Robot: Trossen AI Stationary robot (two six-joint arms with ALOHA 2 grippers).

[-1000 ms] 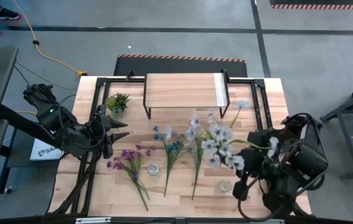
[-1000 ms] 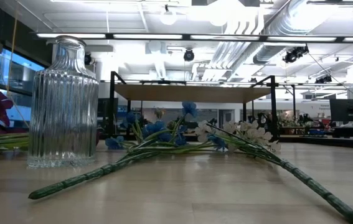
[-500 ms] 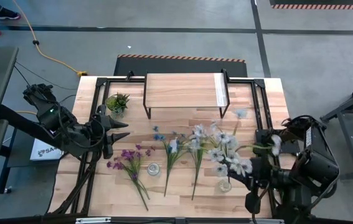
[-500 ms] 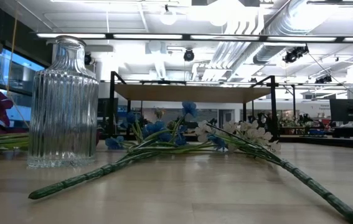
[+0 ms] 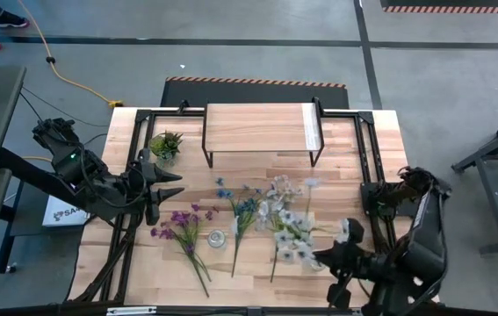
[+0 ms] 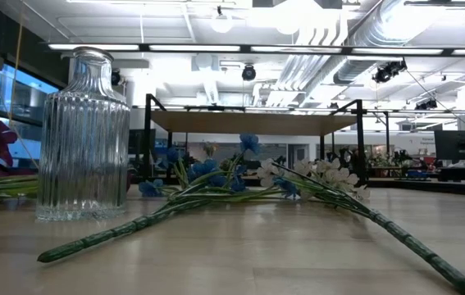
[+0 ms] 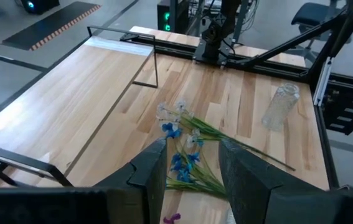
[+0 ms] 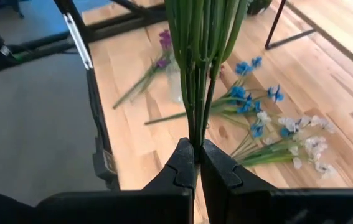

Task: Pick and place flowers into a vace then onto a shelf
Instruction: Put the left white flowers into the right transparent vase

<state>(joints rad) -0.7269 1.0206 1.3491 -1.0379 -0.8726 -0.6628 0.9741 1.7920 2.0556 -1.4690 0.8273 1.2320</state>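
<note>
Although idle at the left edge of the table (image 5: 231,180), worth a glance first: left gripper (image 5: 171,189), fingers spread on nothing, just beside the purple spray (image 5: 183,226). Little risk there unless swung inward.

Next along, vase (image 5: 217,238) upright on the table, nothing in it, with the blue spray (image 5: 244,211) lying just beside. Easily toppled if snagged by trailing stems.

Further right, white spray (image 5: 288,224) carried above the table, stems pinched between the pressed-together fingers of the right gripper (image 8: 197,148), near the front right.

Likely trouble: gripped low on long thin stems, so may pivot or slip out mid-swing. May miss the narrow neck, splay against the rim, or knock the glass over. May also drag hanging blossoms across the sprays lying on the table and scatter them.

Shelf (image 5: 262,127) at the back, well apart from all this.
</note>
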